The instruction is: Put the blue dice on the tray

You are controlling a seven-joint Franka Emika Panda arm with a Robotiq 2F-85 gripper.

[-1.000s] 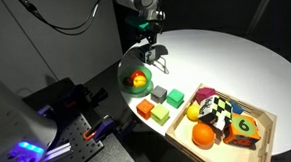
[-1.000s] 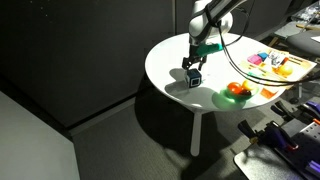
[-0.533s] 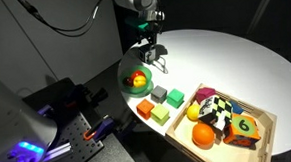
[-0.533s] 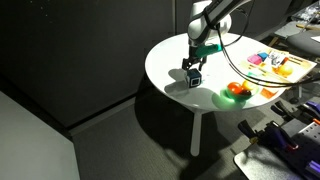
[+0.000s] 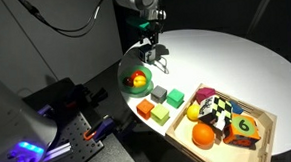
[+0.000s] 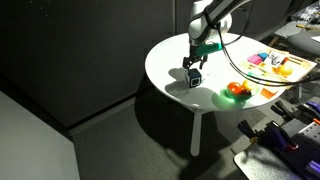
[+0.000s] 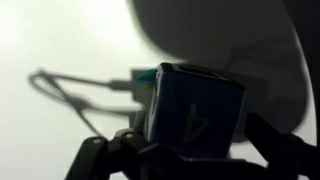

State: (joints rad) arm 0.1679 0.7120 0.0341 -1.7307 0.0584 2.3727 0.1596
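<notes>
The blue dice (image 7: pixel 192 112) fills the middle of the wrist view, standing on the white round table (image 5: pixel 224 57) with a pale "4" on its near face. My gripper (image 7: pixel 190 155) is open and above it, one dark finger (image 7: pixel 95 160) to its left and the other to its right, each with a gap to the dice. In both exterior views the gripper (image 5: pixel 156 58) (image 6: pixel 193 74) is above the table near its edge, with the dice (image 6: pixel 196 79) below the fingers. The light wooden tray (image 5: pixel 271 134) (image 6: pixel 255 72) lies apart from it at the table's rim.
A green bowl (image 5: pixel 135 79) (image 6: pixel 236 92) with red and yellow items sits next to the gripper. A grey cube (image 5: pixel 158 92), green cube (image 5: pixel 173 96), orange block (image 5: pixel 145 108) and lime block (image 5: pixel 160 114) lie between bowl and tray. The tray holds an orange (image 5: pixel 202 134), a checkered cube (image 5: pixel 219 112) and other toys.
</notes>
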